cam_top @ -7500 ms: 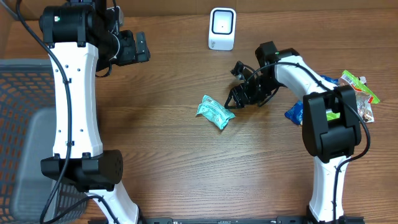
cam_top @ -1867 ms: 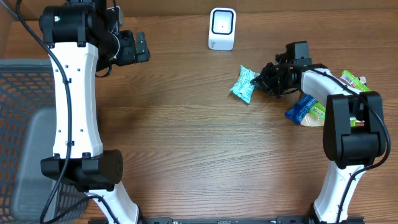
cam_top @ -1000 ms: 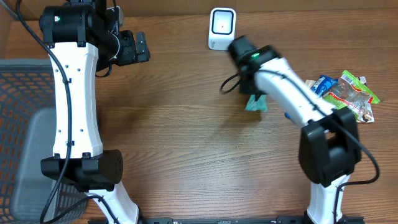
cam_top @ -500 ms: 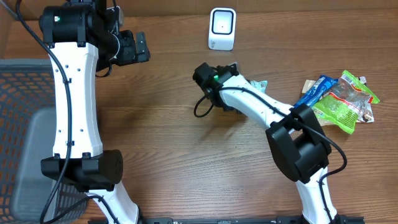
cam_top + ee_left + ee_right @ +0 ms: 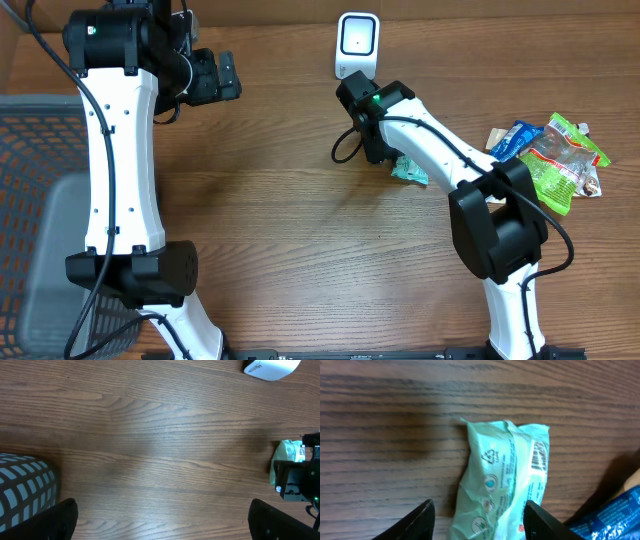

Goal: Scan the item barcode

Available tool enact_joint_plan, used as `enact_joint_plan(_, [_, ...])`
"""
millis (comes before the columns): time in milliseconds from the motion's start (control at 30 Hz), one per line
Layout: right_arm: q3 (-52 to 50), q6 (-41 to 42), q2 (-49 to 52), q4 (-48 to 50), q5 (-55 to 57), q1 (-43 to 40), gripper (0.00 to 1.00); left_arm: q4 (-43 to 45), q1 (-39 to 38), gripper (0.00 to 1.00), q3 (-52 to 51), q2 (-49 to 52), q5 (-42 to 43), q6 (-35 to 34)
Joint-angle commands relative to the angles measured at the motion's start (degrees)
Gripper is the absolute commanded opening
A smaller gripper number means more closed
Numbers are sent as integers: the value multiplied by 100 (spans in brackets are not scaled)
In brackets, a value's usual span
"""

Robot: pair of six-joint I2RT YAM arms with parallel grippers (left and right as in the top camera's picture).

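The right hand [image 5: 479, 516] hovers with its fingers spread on either side of the green packet [image 5: 505, 475]. The packet lies flat on the table [image 5: 385, 435], barcode [image 5: 538, 457] facing up, near the white scanner [image 5: 357, 45]. The left hand [image 5: 160, 520] hangs wide open above bare wood, well apart from the packet.

Wooden table [image 5: 280, 230], grey mesh basket [image 5: 35, 200], heap of snack packets [image 5: 555, 160]
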Motion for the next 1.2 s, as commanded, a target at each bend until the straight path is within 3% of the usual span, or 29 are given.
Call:
enact_joint_plan(0, [-9, -109, 168, 37, 114, 28, 57, -11, 22, 99, 94, 20, -17, -81])
enact_joint_plan(200, [-17, -105, 319, 28, 140, -28, 52, -11, 22, 100, 94, 20, -17, -81])
enact_joint_plan(367, [-20, -61, 426, -166, 90, -153, 40, -11, 22, 100, 94, 20, -17, -81])
enact_joint_plan(833, [-754, -90, 625, 66, 116, -216, 44, -11, 22, 100, 94, 20, -17, -81])
enact_joint_plan(867, [-793, -90, 625, 76, 116, -216, 41, -11, 22, 100, 94, 20, -17, -81])
enact_joint_plan(1033, [-828, -90, 623, 151, 118, -214, 4, -11, 22, 100, 94, 20, -17, -81])
enact_joint_plan(1167, [-811, -83, 621, 153, 116, -184, 4, -11, 22, 100, 94, 20, -17, -81])
